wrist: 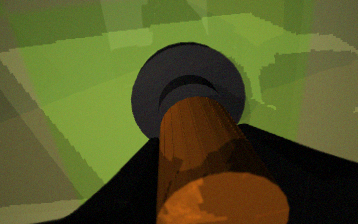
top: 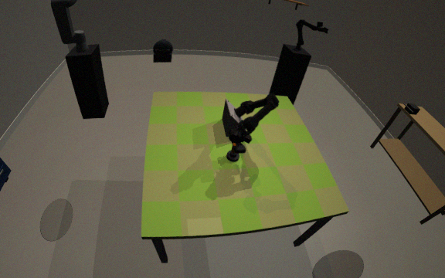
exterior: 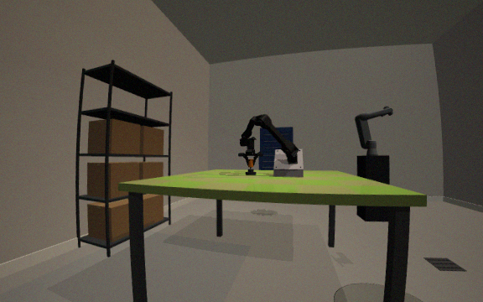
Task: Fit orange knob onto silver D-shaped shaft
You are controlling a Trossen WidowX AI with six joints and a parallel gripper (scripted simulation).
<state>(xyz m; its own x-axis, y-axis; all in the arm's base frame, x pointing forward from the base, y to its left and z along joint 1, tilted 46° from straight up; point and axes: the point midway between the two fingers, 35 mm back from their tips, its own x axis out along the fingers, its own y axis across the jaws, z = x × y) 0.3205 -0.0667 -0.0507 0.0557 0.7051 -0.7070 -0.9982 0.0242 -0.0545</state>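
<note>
1. My gripper [top: 236,145] [exterior: 250,156] is part-open, clamped on the orange knob [top: 234,144] [exterior: 251,163] [wrist: 200,135], long axis roughly upright, directly over the pedestal [top: 232,156] [exterior: 251,172] [wrist: 147,95], inside the worktop's [top: 161,220] [exterior: 267,197] edges.
2. Wrist view shows the knob's lower end over the pedestal's centre; the exterior shows its upright stance.
3. I can't see the flats; I'd turn gently before pressing.

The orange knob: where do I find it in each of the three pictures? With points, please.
Top: near the middle, a tiny orange speck [top: 234,144] mostly hidden by the dark hand.
Exterior: just right of centre, the small upright orange piece [exterior: 251,163] above the tabletop.
Wrist: bottom, right of centre, the large orange cylinder [wrist: 200,132].
Shared landmark: the dark round pedestal [top: 232,156] [exterior: 251,172] [wrist: 147,82], right by the knob's lower end in every view.
</note>
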